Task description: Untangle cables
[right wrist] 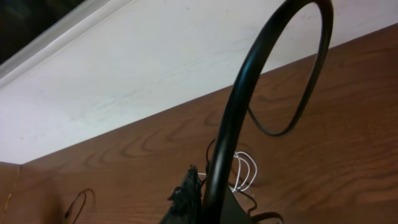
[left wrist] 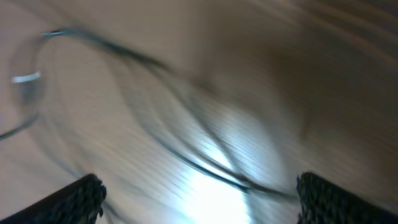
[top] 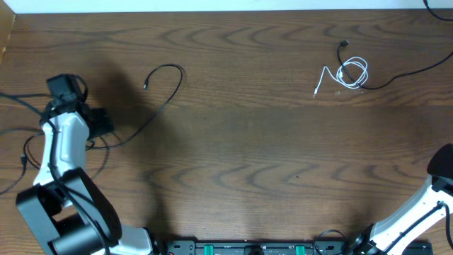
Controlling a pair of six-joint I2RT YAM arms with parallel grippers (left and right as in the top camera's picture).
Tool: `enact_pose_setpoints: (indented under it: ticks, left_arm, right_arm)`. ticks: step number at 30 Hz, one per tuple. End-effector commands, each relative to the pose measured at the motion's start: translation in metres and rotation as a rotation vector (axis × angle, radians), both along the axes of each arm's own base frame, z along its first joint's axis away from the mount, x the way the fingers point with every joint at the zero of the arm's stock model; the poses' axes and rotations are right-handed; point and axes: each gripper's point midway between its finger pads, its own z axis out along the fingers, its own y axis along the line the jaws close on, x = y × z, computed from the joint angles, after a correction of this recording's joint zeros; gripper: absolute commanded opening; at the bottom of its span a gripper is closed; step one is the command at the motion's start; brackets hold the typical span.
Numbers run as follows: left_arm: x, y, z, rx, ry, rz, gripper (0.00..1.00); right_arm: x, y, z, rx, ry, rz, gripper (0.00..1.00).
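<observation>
The bench (top: 248,177) carries the cables in two separate groups, which fits an untangling job partly sorted, though that is a judgement from the layout alone. A long black cable (top: 175,88) lies near the far left corner, its small plug end curled into an open loop and its other end trailing toward the left edge, close by the left arm. The left gripper (left wrist: 200,183) hangs over this cable with its jaws spread wide and nothing between them. The left wrist view is smeared, but a dark strand can be made out crossing the wood below the fingers, so the open stance probably readies it to close on that strand. Toward the far right corner the short white cable (top: 352,74) sits coiled, and a second black cable (top: 414,74) crosses it and runs off the right edge. These two touch and look to be the knot left to separate. The right gripper (right wrist: 185,198) is drawn back at the near right corner, well apart from that pair, jaws pressed together on a black cable, seemingly holding it still. A thick black cord (right wrist: 249,81) arching before its camera is the cable it holds. No brand, label or writing can be read anywhere.
</observation>
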Motion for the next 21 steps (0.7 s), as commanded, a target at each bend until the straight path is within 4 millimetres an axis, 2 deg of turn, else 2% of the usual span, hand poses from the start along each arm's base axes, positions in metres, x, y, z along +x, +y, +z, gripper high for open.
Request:
enact_pose_setpoints:
  ticks: [1,4,7,8,12,15,21]
  left_arm:
    - [0.031,-0.074,0.030,-0.249,-0.143,-0.292,0.98]
    - [0.034,-0.103,0.058,-0.278,-0.184,-0.396,0.98]
    - [0.038,-0.133,0.103,-0.252,-0.273,-0.505,0.98]
    - [0.039,-0.147,0.122,-0.240,-0.319,-0.552,0.98]
    - [0.036,-0.201,0.162,-0.281,-0.448,-0.718,0.98]
    - [0.034,-0.235,0.171,-0.318,-0.476,-0.784,0.98]
    - [0.041,-0.280,0.165,-0.345,-0.474,-0.900,0.98]
  right_arm:
    - [0.001,0.002,-0.003,-0.008,0.006,0.017,0.01]
    - [-0.001,-0.002,-0.008,-0.019,0.030,-0.007,0.01]
    - [-0.003,-0.003,-0.012,-0.020,0.051,-0.020,0.01]
    - [-0.003,0.000,-0.010,-0.008,0.042,-0.005,0.01]
    - [-0.001,0.026,0.004,0.080,-0.027,0.117,0.01]
    - [-0.001,0.055,0.024,0.175,-0.112,0.257,0.01]
    - [-0.013,0.141,0.099,0.416,-0.325,0.694,0.01]
